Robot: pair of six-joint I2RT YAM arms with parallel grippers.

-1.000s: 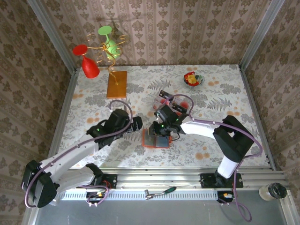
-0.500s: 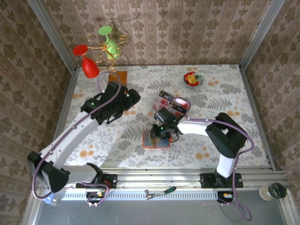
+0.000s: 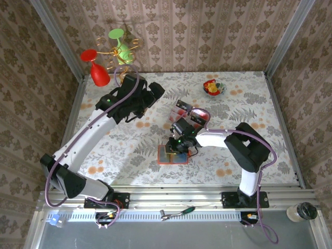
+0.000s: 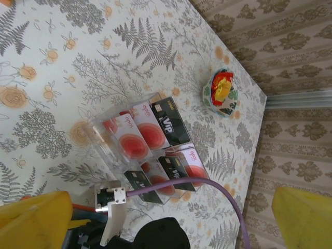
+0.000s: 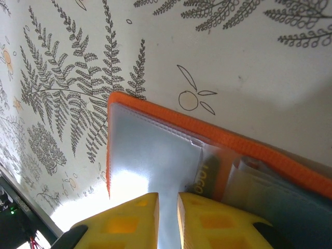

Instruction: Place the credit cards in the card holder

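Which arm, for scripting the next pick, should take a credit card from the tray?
Left, likely: left end effector, open, faces the clear tray; right end effector is at the card holder.

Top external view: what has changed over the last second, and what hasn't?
The left arm swung away from the card holder toward the back wall. Its left hand is now open and empty. Nothing was taken hold of or let go. The right hand stayed low over the card holder, nearly closed. The holder and the clear tray of credit cards did not move.
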